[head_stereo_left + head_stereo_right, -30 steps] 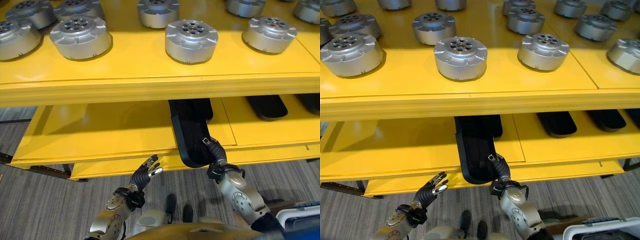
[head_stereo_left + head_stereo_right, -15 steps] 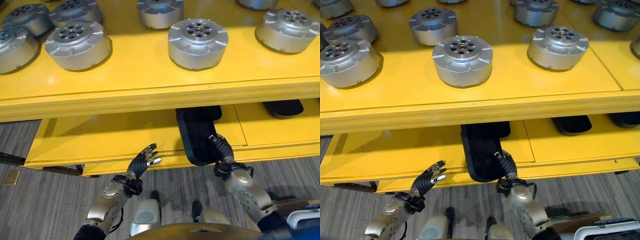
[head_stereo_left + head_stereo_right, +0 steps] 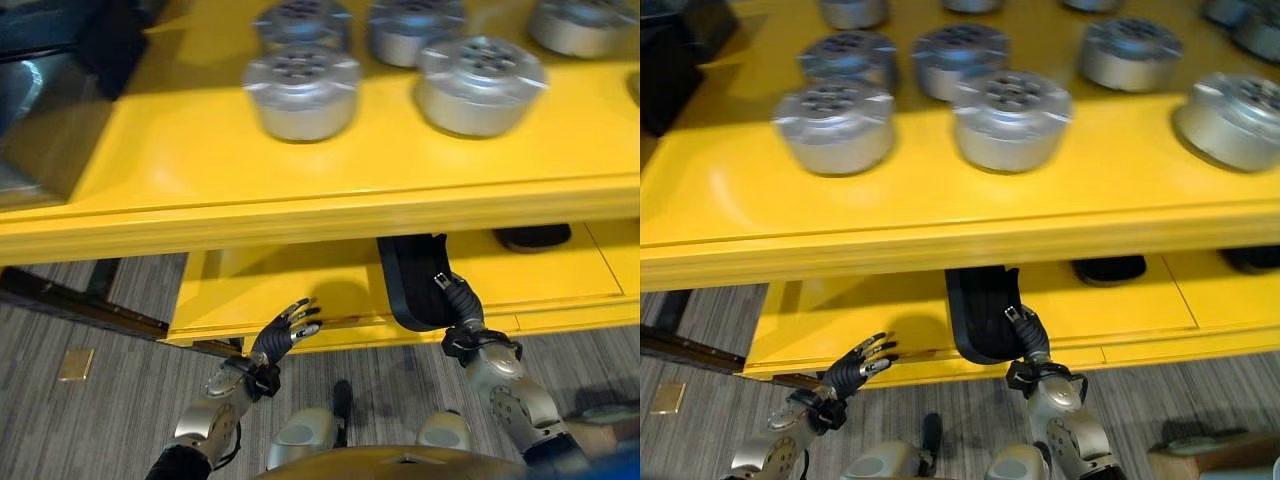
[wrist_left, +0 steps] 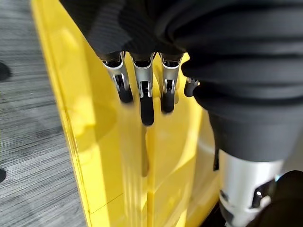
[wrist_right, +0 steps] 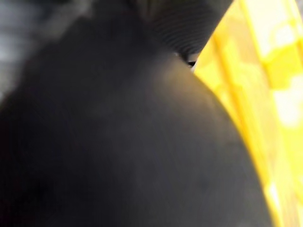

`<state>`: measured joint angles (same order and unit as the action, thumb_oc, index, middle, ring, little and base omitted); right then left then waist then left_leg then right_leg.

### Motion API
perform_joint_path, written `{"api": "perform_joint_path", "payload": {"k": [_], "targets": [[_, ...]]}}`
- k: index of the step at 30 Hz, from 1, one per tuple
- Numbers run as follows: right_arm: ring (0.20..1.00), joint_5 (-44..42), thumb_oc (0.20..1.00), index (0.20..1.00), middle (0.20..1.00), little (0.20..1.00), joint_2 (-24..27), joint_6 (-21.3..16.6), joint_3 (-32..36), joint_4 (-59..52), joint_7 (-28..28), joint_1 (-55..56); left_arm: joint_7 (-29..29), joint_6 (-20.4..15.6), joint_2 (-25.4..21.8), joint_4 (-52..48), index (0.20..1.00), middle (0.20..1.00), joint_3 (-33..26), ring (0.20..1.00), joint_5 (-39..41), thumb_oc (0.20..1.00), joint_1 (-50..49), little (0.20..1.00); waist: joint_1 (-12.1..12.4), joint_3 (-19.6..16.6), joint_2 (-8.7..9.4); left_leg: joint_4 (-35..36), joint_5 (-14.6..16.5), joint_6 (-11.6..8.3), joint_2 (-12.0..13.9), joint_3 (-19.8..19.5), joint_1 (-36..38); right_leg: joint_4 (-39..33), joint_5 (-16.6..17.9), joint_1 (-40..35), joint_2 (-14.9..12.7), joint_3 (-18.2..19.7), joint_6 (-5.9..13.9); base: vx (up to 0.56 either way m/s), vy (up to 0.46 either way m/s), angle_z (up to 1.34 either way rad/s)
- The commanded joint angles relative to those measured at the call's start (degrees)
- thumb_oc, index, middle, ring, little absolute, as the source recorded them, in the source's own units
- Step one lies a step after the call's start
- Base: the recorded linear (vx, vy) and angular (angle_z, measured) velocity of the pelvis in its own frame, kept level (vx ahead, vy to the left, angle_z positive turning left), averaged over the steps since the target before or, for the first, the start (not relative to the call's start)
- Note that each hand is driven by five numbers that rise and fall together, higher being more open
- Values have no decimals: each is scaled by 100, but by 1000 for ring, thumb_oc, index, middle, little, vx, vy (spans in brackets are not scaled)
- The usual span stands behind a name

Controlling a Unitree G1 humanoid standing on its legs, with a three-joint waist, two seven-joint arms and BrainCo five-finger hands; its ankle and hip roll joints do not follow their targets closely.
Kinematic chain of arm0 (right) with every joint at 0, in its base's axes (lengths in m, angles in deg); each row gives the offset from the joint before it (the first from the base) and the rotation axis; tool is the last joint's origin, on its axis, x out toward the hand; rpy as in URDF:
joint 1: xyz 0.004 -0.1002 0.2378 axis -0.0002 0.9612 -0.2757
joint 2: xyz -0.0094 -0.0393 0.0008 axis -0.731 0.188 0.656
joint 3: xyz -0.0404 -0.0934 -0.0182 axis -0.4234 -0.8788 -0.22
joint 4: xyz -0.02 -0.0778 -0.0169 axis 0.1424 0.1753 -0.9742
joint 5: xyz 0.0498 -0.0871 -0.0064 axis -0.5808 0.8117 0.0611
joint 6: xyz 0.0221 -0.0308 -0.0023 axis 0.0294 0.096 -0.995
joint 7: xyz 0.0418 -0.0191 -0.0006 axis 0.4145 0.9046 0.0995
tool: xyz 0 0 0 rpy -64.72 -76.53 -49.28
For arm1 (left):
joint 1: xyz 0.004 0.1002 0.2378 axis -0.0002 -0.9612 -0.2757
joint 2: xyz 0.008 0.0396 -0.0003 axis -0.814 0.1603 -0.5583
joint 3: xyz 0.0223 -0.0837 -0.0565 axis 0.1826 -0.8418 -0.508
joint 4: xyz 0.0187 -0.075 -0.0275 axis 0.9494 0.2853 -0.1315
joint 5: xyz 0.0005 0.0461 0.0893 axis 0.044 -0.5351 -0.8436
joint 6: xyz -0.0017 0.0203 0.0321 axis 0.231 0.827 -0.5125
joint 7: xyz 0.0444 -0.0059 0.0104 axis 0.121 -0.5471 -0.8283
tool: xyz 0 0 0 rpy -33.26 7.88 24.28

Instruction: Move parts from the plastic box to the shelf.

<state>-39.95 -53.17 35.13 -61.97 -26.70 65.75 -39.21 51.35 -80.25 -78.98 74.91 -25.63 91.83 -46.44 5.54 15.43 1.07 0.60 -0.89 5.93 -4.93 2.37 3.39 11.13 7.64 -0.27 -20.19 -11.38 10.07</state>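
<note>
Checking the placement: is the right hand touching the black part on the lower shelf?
Touching: the left eye view shows the right hand lying on the black part.

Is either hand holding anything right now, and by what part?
Left hand holds nothing, fingers spread. Right hand rests at the black part's front end; grip unclear.

Yellow shelf (image 3: pixel 300 200), silver-grey round parts (image 3: pixel 301 93), black part (image 3: pixel 412 285), grey streaked floor (image 3: pixel 90 410)

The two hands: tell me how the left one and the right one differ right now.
The left hand hangs free with fingers spread before the lower shelf's edge, touching nothing; the right hand rests against the black part on that shelf. The left hand's fingers plainly show straight; the right hand's are hidden against the part. Both reach toward the lower shelf.
</note>
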Motion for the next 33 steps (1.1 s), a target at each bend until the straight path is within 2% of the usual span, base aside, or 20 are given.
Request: {"api": "perform_joint_path", "payload": {"k": [1,2,3,4,8,9,16,23,27,30,33], "targets": [[200,141,200,200,200,200,281,-532,-54,-316,232,-445,-13,-280,-28,-556,1000,1000,-59,1000,241,1000,-207,1000,-41,-156,-62,61,720,-312,438,-248,407,-603,-132,122,608,31,220,-34,89,-59],[200,132,200,200,200,200,302,-495,-103,-403,173,-425,-13,-220,-5,-579,1000,1000,-52,1000,262,1000,-225,1000,-74,-173,-55,115,674,-295,426,-277,399,-558,-316,103,815,101,178,-14,67,-25],[200,277,200,200,200,200,325,-501,-213,-542,113,-403,-70,-123,69,-607,1000,1000,-13,1000,264,1000,-253,1000,-133,-230,-36,270,547,-268,420,-314,371,-448,-558,91,1146,259,90,-11,20,30],[200,222,200,200,200,200,358,-430,-287,-655,35,-391,-106,-59,107,-615,1000,1000,64,1000,200,1000,-213,1000,-196,-257,-16,346,497,-242,419,-371,356,-461,-742,23,1329,464,4,-11,-23,37],[200,201,200,200,200,200,381,-354,-364,-721,-103,-378,-110,45,217,-577,1000,1000,220,1000,141,1000,-67,1000,-331,-305,44,440,444,-256,415,-483,357,-746,-728,-104,1463,889,-60,18,-100,27],[200,128,200,200,200,200,388,-234,-367,-725,-169,-387,-161,94,269,-578,1000,1000,264,1000,102,1000,8,1000,-362,-324,70,440,454,-272,386,-541,355,-911,-697,-190,1482,973,-68,39,-125,48],[200,215,200,200,200,200,379,41,-473,-598,-141,-442,-329,263,421,-806,1000,1000,174,1000,471,1000,-54,1000,-311,-354,83,440,417,-404,481,-503,411,-1130,-776,-497,1518,786,-171,35,-147,21],[200,-224,200,200,200,200,272,245,-627,-279,-117,-608,-528,283,472,-825,1000,1000,32,1000,756,1000,-142,1000,-166,-306,76,440,349,-527,640,-492,462,-1114,-967,-671,1646,516,-347,41,-151,2],[200,-483,200,200,200,200,193,237,-692,-82,-223,-785,-528,341,517,-836,1000,1000,-37,1000,967,1000,-278,1000,-30,-229,69,440,210,-694,869,-514,410,-1138,-1040,-709,1725,383,-472,13,-168,9],[200,-557,200,200,200,200,192,207,-704,-43,-302,-827,-432,332,546,-785,1000,1000,-76,1000,1183,1000,-307,1000,-15,-205,31,440,53,-864,1106,-250,262,-1187,-1047,-674,1716,209,-516,-60,-127,17],[200,-454,200,200,200,200,177,104,-665,21,-387,-806,-241,288,573,-633,1000,1000,-11,1000,1138,1000,-162,1000,-131,-147,-7,202,-1,-938,1181,301,88,-1107,-1053,-594,1669,4,-557,-132,-62,36]]}}
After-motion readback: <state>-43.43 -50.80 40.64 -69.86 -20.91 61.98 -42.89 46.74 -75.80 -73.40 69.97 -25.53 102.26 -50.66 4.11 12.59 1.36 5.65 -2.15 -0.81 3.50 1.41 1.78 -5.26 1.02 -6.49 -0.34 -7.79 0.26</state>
